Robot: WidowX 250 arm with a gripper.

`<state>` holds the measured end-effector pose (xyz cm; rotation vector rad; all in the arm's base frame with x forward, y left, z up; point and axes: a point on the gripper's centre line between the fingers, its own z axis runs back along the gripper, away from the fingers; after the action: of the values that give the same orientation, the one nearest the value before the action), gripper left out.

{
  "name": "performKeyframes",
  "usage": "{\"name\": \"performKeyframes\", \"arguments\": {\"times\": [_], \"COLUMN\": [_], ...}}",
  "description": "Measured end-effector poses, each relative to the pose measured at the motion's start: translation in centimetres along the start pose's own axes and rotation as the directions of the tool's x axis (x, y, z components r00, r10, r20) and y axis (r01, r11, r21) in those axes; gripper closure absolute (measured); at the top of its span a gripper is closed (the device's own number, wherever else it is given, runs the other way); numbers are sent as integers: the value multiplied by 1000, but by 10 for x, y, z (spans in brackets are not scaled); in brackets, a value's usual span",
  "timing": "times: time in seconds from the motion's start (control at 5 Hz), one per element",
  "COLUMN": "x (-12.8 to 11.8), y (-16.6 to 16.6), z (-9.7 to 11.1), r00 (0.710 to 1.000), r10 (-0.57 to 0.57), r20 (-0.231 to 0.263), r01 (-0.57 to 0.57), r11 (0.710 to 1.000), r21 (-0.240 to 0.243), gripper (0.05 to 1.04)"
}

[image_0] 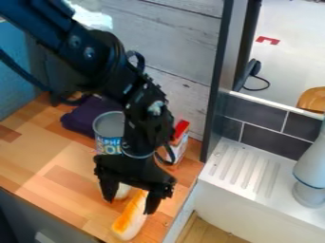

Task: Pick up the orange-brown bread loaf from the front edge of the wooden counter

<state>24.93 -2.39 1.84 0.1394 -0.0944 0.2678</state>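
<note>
The black gripper [130, 204] hangs low over the wooden counter, open, its two fingers apart and pointing down. An elongated orange-and-white object [130, 219] lies by the right finger, running from between the fingers toward the counter's front edge; whether they touch, I cannot tell. Close to the left finger is a small whitish object [123, 191], partly covered by the gripper. Behind the gripper stands a can [108, 137] with a blue label, partly hidden by the arm. A red-and-white carton [179, 142] is to the right of the arm.
A dark purple cloth [86, 116] lies at the back left of the wooden counter [44, 166]. Along the back runs a grey plank wall. To the right are a dark upright post, a white ribbed drainboard [244, 166] and a pale grey faucet-like piece [311, 166].
</note>
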Motion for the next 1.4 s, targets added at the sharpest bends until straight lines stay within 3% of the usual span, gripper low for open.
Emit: {"name": "performKeyframes", "arguments": {"times": [0.6,1.0,1.2,1.4], "x": [1,10,16,17], "y": [-10,-13,-13,-10], "z": [-24,-37,-39,-39], "r00": [996,994,990,992], "r10": [-84,-104,-121,-103], "r20": [-27,-30,-69,-74], "r01": [83,103,118,99], "r11": [996,994,992,994], "r21": [-44,-36,-45,-56], "gripper": [84,84,84,140]}}
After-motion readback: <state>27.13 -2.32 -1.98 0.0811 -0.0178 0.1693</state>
